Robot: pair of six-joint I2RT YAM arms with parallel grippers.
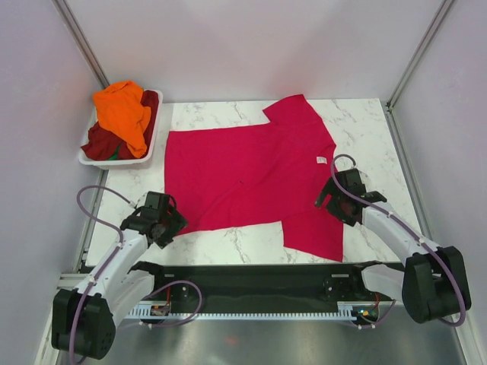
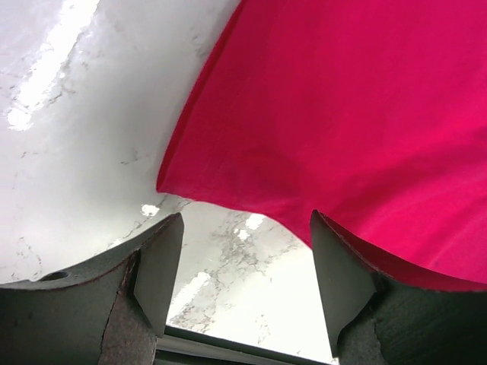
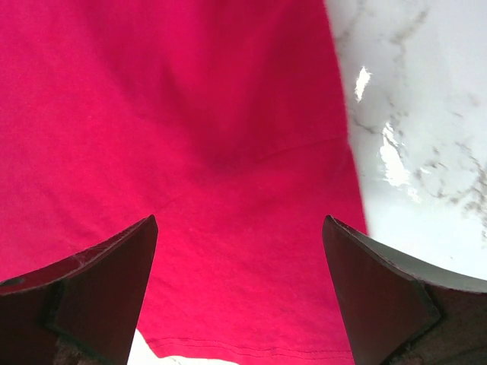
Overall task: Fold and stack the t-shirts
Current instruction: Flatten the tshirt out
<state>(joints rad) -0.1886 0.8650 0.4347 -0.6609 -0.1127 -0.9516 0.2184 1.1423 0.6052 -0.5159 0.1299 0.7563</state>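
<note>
The spread t-shirt (image 1: 243, 179) lies flat on the middle of the table (image 1: 358, 122), hem to the left and neck to the right, with one sleeve pointing to the far side and the other to the near side. The basket (image 1: 149, 144) stands at the far left corner of the table, just beside the far end of the hem. In it the upper t-shirt (image 1: 125, 110) lies heaped on the lower t-shirt (image 1: 99, 141). The left gripper (image 1: 169, 224) sits at the spread t-shirt's near left corner (one finger over the cloth edge). The right gripper (image 1: 327, 199) is above the near sleeve, on the near side of the neck.
</note>
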